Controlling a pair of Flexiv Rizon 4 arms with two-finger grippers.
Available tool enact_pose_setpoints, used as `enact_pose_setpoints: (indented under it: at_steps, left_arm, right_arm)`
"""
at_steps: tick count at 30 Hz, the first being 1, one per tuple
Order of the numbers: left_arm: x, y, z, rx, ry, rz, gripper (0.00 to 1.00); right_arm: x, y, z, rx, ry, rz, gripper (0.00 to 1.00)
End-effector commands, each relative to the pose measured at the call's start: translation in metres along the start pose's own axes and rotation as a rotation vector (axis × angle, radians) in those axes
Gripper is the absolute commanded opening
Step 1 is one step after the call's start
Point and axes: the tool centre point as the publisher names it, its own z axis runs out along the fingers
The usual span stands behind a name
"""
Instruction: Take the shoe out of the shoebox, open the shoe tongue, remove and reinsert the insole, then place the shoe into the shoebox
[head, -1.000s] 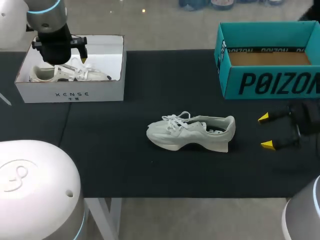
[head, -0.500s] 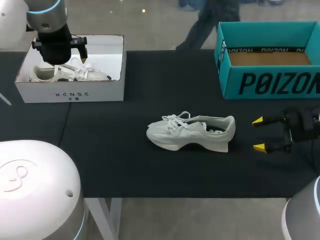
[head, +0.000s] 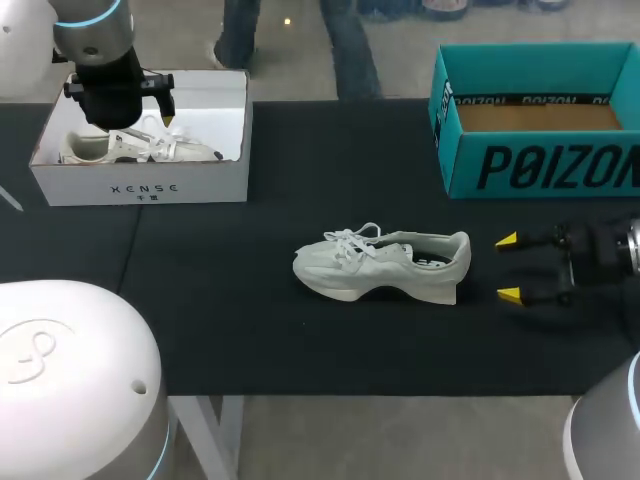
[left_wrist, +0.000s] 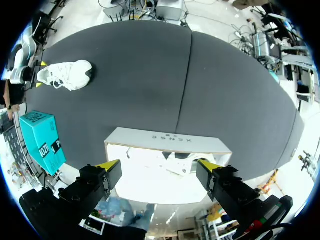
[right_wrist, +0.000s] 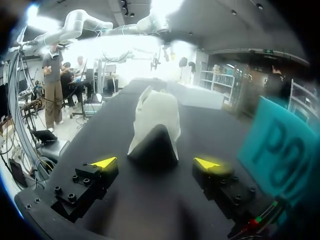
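Black table (head: 250, 330) — 1 white shoe (head: 385, 268) mid-surface

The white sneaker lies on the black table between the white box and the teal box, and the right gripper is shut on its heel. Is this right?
Not quite: the right gripper is open and apart from the heel of the white sneaker, as the head view shows. The rest is right.

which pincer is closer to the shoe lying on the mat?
Right. The right pincer sits open just off the heel of the shoe; the left pincer is far off, over the white shoebox.
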Motion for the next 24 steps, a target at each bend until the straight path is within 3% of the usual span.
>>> enact_pose_setpoints:
  at_steps: [1, 11, 24]
  left_arm:
    - [0.000, 0.000, 0.000, -0.001, 0.002, 0.001, 1.00]
    - [0.000, 0.000, 0.000, -0.001, 0.002, 0.001, 1.00]
    - [0.000, 0.000, 0.000, -0.001, 0.002, 0.001, 1.00]
  right_arm:
    - [-0.006, 0.001, 0.017, -0.005, 0.009, -0.005, 1.00]
    - [-0.011, 0.008, 0.036, -0.031, 0.033, -0.018, 1.00]
    - [0.002, 0.012, 0.069, -0.038, 0.104, -0.008, 1.00]
